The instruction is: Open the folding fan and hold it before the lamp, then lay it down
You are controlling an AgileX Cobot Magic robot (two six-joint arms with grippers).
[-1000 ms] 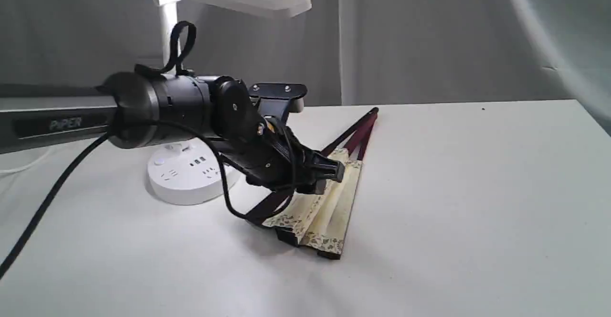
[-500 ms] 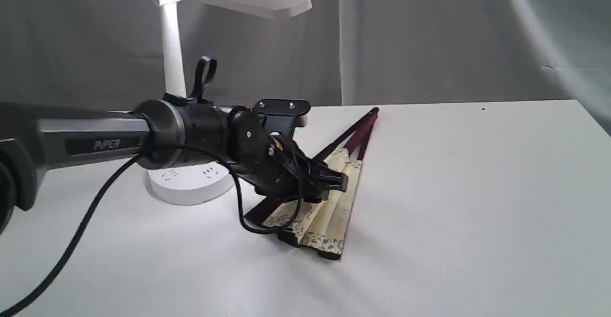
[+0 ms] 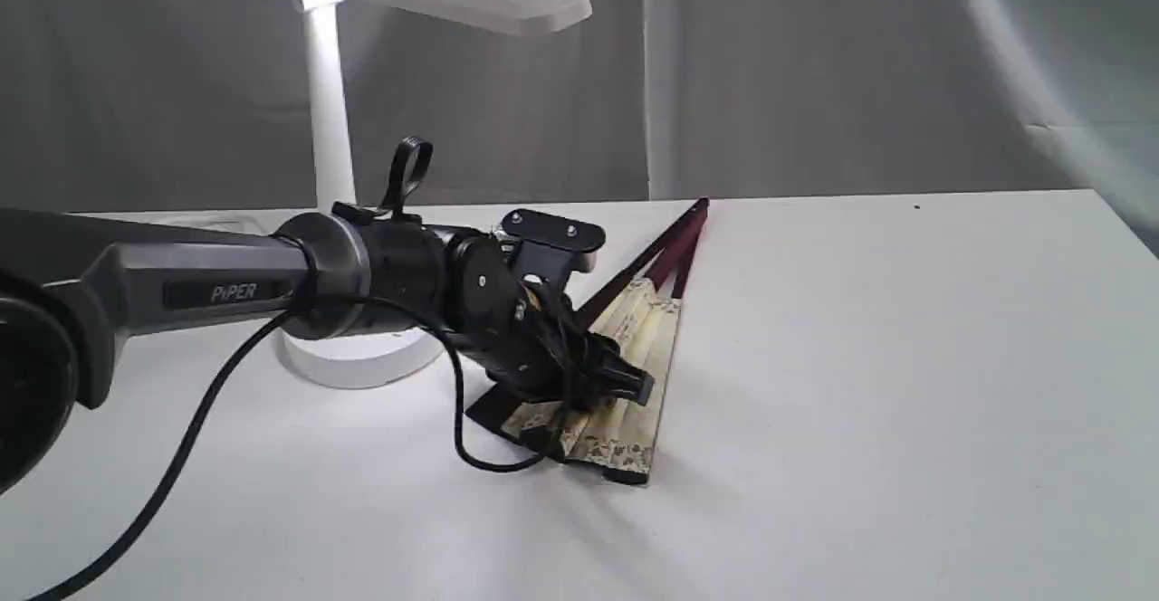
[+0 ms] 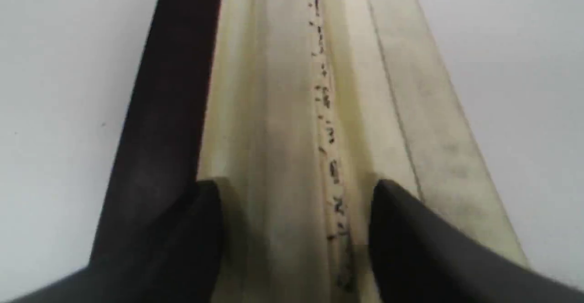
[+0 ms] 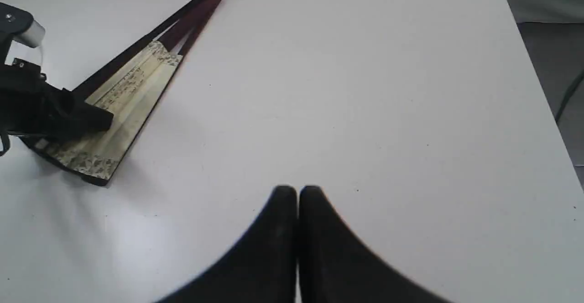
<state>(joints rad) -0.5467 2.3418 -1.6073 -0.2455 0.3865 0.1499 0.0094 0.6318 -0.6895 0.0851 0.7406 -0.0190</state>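
Note:
The folding fan (image 3: pixel 638 348) lies partly spread on the white table, its cream pleats and patterned border toward the front and its maroon ribs running back to the pivot. My left gripper (image 3: pixel 625 384) is down on the leaf. In the left wrist view that gripper (image 4: pixel 296 189) is open, its two black fingers (image 4: pixel 410 234) set apart over the pleats and the column of calligraphy on the fan (image 4: pixel 292 111). The white lamp (image 3: pixel 330 112) stands behind my left arm. My right gripper (image 5: pixel 297 191) is shut and empty over bare table, well away from the fan (image 5: pixel 127 93).
The lamp's round base (image 3: pixel 362 361) sits close behind my left arm's wrist, whose black cable (image 3: pixel 181 465) trails over the table. A grey curtain hangs behind the table. The table's right edge (image 5: pixel 534 88) shows in the right wrist view.
My left arm has dropped and swung forward onto the fan's leaf. The fan lies in about the same place and about as widely spread as before.

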